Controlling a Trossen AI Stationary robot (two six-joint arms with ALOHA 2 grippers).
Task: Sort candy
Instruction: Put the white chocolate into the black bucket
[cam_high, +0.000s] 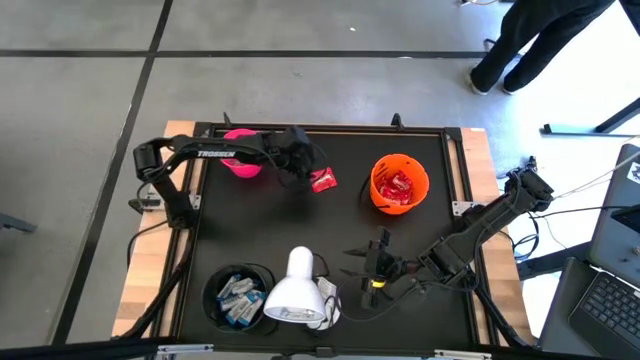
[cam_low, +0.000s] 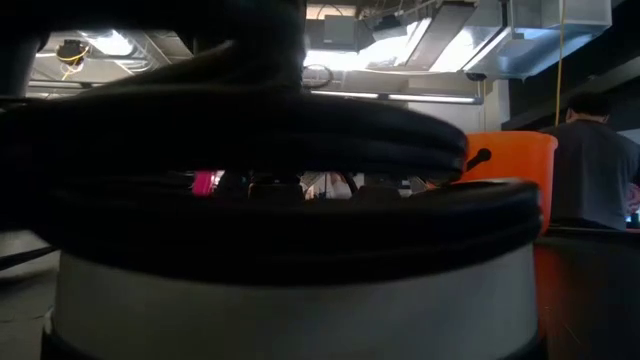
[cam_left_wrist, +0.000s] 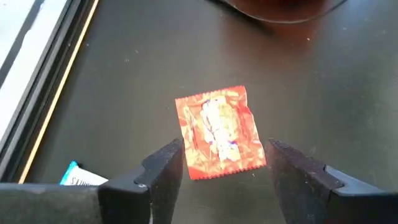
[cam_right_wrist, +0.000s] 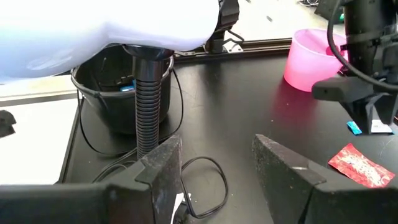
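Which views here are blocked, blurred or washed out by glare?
Low view: nearly all blocked by a dark, out-of-focus lamp base, bright ceiling lights behind. Right wrist view: the white lamp head is blown out and soft. Left wrist view: red candy packet sharp, fingers blurred. High view: evenly lit.

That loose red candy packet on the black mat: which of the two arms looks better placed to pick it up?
Probably the left. The left gripper hangs right over the red packet, open fingers on either side of it. The right gripper is well away, near the white lamp.
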